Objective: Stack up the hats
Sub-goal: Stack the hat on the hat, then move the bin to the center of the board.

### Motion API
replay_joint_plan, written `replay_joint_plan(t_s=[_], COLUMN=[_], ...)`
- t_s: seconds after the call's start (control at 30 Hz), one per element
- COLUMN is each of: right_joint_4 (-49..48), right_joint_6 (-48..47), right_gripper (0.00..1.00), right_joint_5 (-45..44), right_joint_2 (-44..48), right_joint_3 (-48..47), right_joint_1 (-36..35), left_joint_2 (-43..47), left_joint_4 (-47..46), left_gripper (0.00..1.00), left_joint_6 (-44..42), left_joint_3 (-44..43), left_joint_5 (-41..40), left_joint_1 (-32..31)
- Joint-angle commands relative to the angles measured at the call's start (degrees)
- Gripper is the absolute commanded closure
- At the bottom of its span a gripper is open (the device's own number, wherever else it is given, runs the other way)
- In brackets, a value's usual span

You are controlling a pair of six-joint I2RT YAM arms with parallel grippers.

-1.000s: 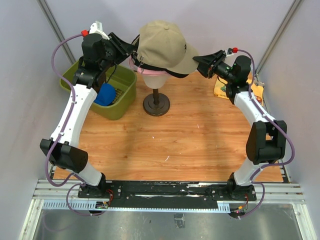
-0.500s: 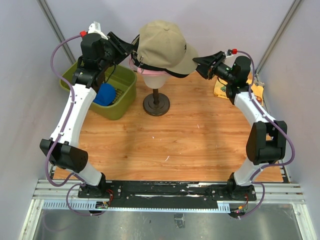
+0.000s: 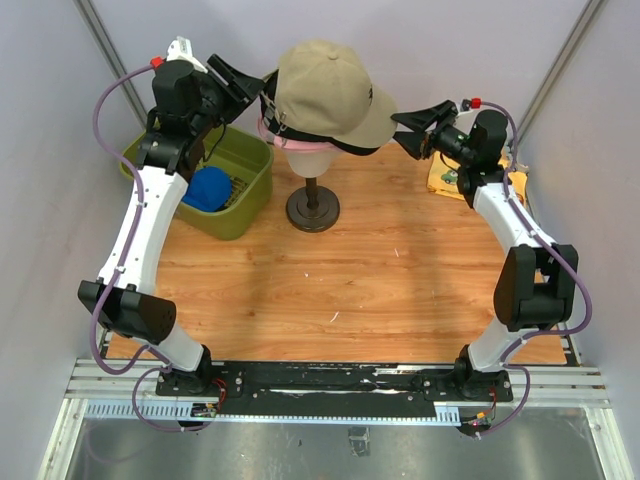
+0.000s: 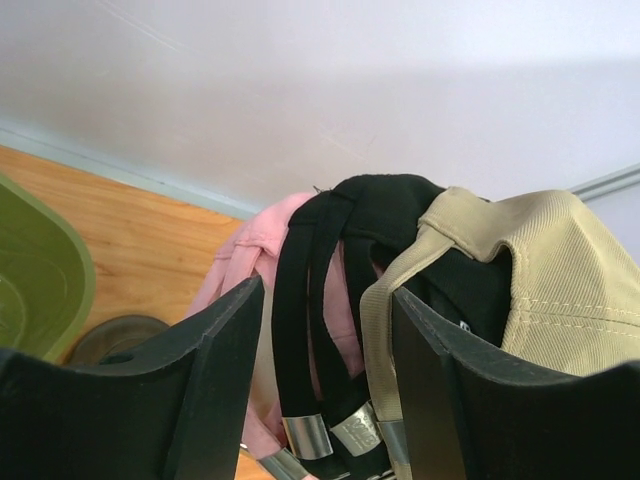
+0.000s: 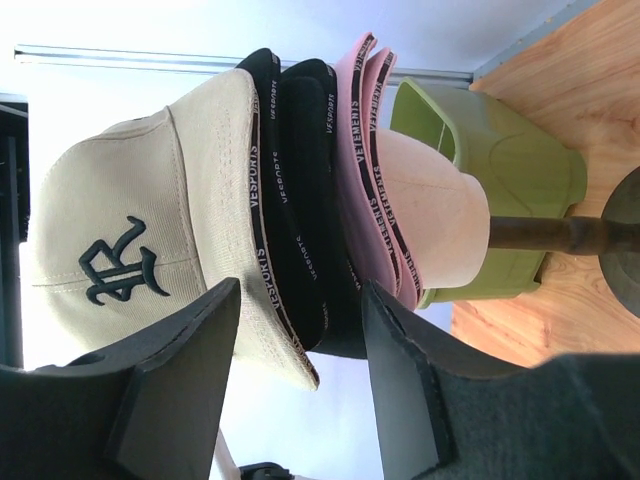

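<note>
Both my jaws stand open and empty on either side of the stacked hats point(image 3: 325, 90), and the blue hat point(image 3: 208, 187) lies in the bin point(image 3: 252, 200) just below the left jaws, so I judge them the nearer.

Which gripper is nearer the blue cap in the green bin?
Left. The left gripper is at the back of the hat stack, just beyond the bin holding the blue cap; the right gripper is on the stack's far side.
</note>
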State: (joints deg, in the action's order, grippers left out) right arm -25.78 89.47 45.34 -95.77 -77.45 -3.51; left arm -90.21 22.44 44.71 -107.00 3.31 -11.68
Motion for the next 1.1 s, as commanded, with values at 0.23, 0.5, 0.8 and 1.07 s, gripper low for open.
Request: replay_joint_plan(t_s=[0.23, 0.5, 0.8, 1.07], right_joint_4=[1.87, 2.31, 3.22, 5.66], right_joint_6=[-2.73, -3.07, -3.47, -5.22], right_gripper=[0.46, 0.46, 0.45, 0.45], right_joint_5=[-0.03, -0.12, 0.14, 0.30], right_joint_2=[2.82, 3.24, 3.57, 4.80], right_joint_3=[-2.36, -2.88, -3.66, -3.70], right_joint_1=[1.03, 1.05, 1.05, 1.32], left_joint_2=[-0.87, -0.42, 0.48, 2.09], left_joint_4=[0.82, -0.12, -2.60, -0.94], left_gripper=[0.41, 0.41, 0.41, 0.40], left_joint_6=[1.28, 2.40, 3.64, 3.57], left_joint_3=[-3.75, -1.95, -1.38, -0.98], left_joint_5=[0.37, 0.30, 0.30, -3.54], left_joint_1=[1.21, 1.40, 1.56, 3.00])
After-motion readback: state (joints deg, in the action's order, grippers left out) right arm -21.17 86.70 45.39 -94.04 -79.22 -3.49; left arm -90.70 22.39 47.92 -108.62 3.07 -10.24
